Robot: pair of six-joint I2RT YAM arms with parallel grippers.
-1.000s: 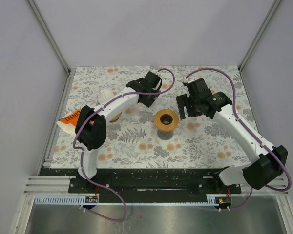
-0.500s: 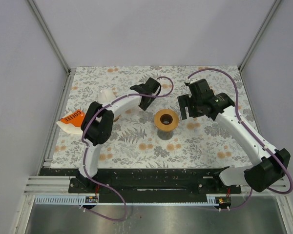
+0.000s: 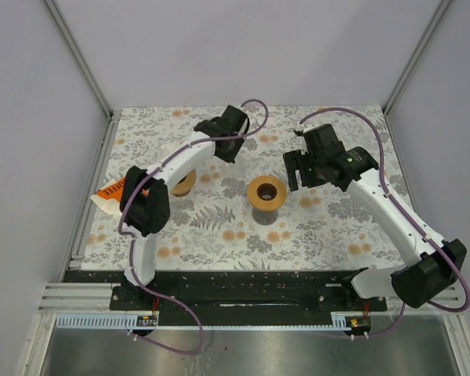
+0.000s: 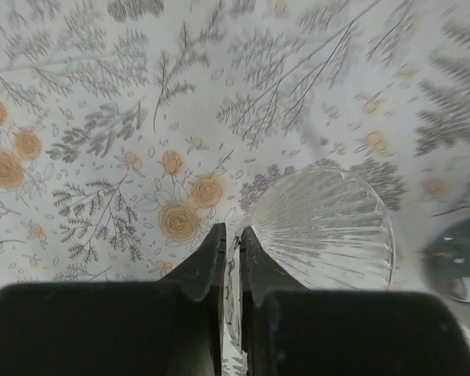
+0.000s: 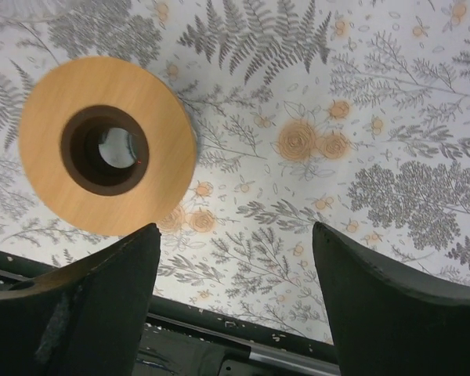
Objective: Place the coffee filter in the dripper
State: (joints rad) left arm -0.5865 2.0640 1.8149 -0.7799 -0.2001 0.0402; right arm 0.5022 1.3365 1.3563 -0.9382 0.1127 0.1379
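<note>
The dripper [image 3: 267, 193] is a round wooden ring with a dark hole, standing mid-table; it also shows at the upper left in the right wrist view [image 5: 106, 145]. The coffee filter [image 4: 329, 227] is a pale, ribbed, see-through fan shape lying over the flowered cloth. My left gripper [image 4: 231, 231] is shut on its thin left rim. From above, the left gripper [image 3: 227, 145] is behind and left of the dripper, and the filter is hidden under it. My right gripper [image 3: 294, 176] hangs open just right of the dripper, nothing between its fingers [image 5: 235, 235].
An orange coffee bag [image 3: 113, 192] lies at the table's left edge. A second wooden-ringed item [image 3: 182, 186] sits under the left arm. A blurred glassy shape [image 4: 454, 266] lies right of the filter. The black front rail [image 5: 219, 329] runs below the right gripper.
The left jaws have closed onto the filter's rim, and the left wrist has shifted slightly back and left. The white shape beside the left arm still shows. The right gripper barely moved.
</note>
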